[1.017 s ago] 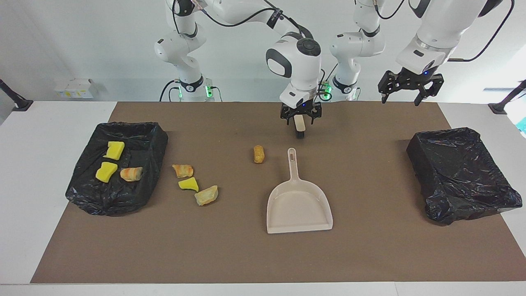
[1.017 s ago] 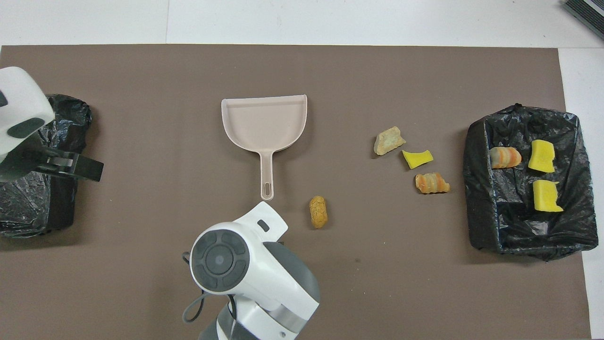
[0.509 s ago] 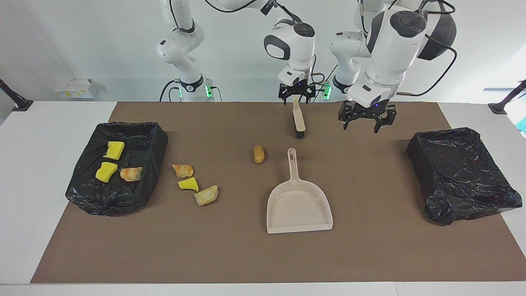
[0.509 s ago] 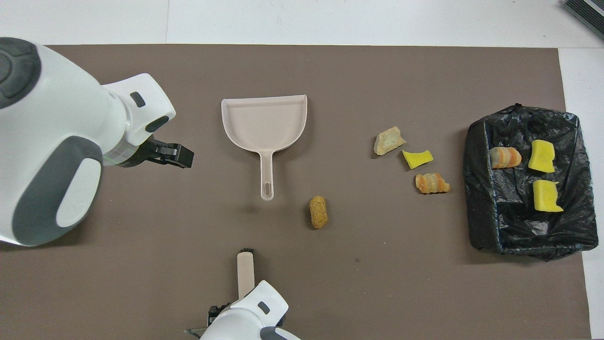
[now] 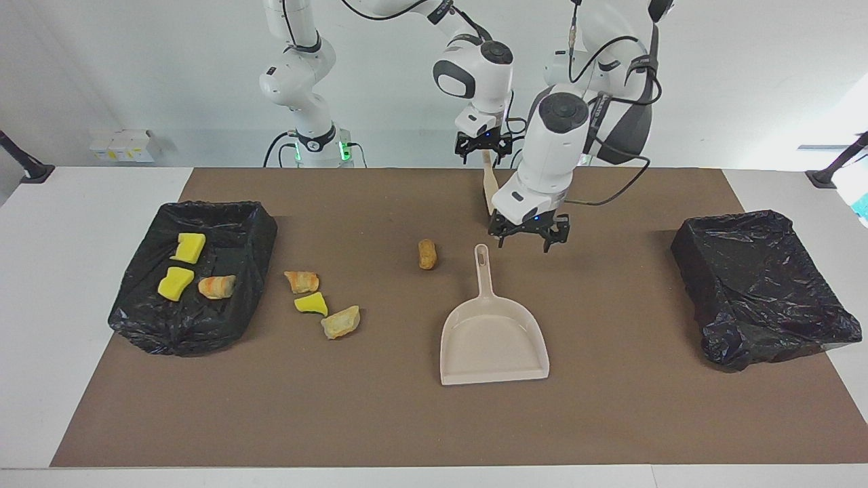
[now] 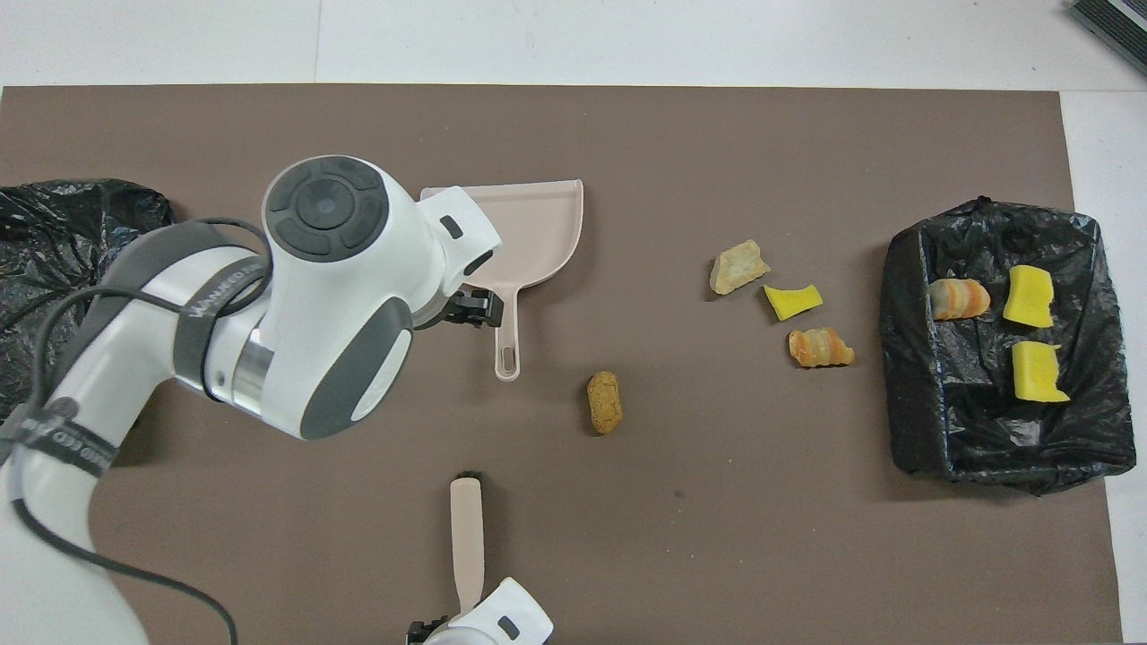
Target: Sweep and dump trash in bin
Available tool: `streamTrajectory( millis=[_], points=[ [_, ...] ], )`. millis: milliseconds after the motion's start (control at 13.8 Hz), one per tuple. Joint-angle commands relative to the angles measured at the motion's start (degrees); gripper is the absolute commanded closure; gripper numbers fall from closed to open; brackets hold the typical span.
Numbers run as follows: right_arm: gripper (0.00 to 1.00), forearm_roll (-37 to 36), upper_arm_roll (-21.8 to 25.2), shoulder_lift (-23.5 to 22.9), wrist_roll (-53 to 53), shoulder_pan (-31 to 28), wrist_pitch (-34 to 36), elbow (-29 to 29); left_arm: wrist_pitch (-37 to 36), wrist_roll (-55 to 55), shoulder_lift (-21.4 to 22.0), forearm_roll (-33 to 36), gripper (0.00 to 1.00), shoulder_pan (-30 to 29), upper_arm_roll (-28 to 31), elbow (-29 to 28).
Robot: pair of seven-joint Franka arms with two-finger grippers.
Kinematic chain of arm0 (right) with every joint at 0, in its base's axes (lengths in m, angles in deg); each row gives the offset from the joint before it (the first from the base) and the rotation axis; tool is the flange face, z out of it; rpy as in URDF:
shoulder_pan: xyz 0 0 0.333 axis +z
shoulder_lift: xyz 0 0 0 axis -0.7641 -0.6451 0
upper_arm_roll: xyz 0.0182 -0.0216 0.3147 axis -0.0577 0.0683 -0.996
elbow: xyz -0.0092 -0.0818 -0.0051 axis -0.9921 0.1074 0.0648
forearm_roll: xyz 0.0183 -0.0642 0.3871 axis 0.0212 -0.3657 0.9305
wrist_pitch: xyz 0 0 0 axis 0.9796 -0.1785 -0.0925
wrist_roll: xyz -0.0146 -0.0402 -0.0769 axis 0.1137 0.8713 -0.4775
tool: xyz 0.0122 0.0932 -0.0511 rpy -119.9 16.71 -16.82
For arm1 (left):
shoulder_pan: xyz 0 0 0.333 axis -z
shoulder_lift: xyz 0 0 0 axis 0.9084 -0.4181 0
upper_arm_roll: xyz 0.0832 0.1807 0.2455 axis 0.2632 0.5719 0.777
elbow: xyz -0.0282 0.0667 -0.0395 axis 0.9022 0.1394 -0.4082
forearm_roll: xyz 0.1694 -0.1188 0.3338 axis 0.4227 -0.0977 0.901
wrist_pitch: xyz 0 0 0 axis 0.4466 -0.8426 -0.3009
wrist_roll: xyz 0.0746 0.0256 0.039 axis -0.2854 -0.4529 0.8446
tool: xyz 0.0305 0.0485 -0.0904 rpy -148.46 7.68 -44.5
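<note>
Facing: left end effector (image 5: 527, 240) open, empty, beside dustpan (image 5: 494, 337) handle; right end effector (image 5: 483, 150) open beside brush (image 5: 489, 191). I'd take that stiff handle.

Overhead: loose trash (image 6: 780, 305), light, squashy, lies on counter (image 6: 717, 537) beside bin (image 6: 905, 376).

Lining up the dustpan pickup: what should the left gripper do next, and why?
Probably ease the left gripper sideways over the dustpan handle and lower onto it. It hangs open just beside the handle, not touching, and the right gripper is open beside the brush.
</note>
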Motion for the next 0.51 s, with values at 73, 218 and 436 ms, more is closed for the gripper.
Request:
streamTrajectory(
  millis=[73,218,436],
  points=[
    [0.04,2.4,0.2,0.2,0.2,2.6,-3.1,-2.6,7.4,5.2,-2.1,0.8,0.00,2.2,0.9,-2.6],
    [0.16,2.4,0.2,-0.9,0.1,3.1,-4.1,-2.6,9.4,5.5,-3.9,0.8,0.00,2.2,0.9,-2.6],
    [0.39,2.3,0.2,-1.2,-0.1,3.1,-4.0,-2.2,11.2,6.8,-4.2,0.8,0.00,2.4,0.9,-2.7]
  ],
)
